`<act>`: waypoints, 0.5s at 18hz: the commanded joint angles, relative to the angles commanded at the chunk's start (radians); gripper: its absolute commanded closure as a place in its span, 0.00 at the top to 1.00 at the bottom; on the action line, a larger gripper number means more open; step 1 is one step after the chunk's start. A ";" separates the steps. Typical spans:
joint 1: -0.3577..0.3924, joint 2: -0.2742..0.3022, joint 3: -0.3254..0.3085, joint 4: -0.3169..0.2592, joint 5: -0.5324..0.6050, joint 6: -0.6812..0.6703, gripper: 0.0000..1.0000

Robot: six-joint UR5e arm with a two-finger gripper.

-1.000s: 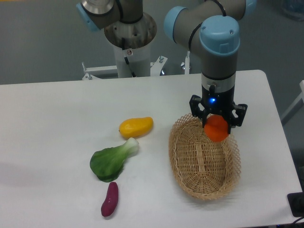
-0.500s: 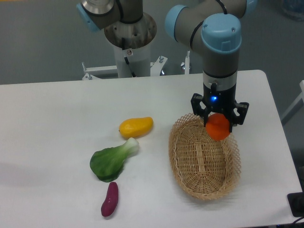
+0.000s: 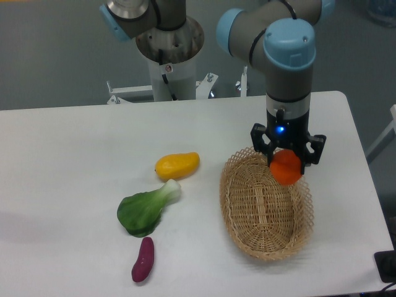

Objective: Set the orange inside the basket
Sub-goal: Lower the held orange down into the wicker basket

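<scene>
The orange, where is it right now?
The orange is on the right side of the view, held in the gripper above the far right rim of the wicker basket.

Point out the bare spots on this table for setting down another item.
Free: the whole left side of the table, left of the mango, bok choy and purple sweet potato; also the far strip behind the mango. Crowded: the right, where the basket lies under the hand holding the orange.
</scene>
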 joint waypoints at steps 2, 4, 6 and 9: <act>0.003 -0.040 -0.002 0.049 -0.026 -0.086 0.59; 0.005 -0.087 -0.002 0.112 -0.060 -0.164 0.59; 0.003 -0.130 -0.002 0.123 -0.074 -0.192 0.59; -0.001 -0.160 -0.021 0.123 -0.077 -0.183 0.59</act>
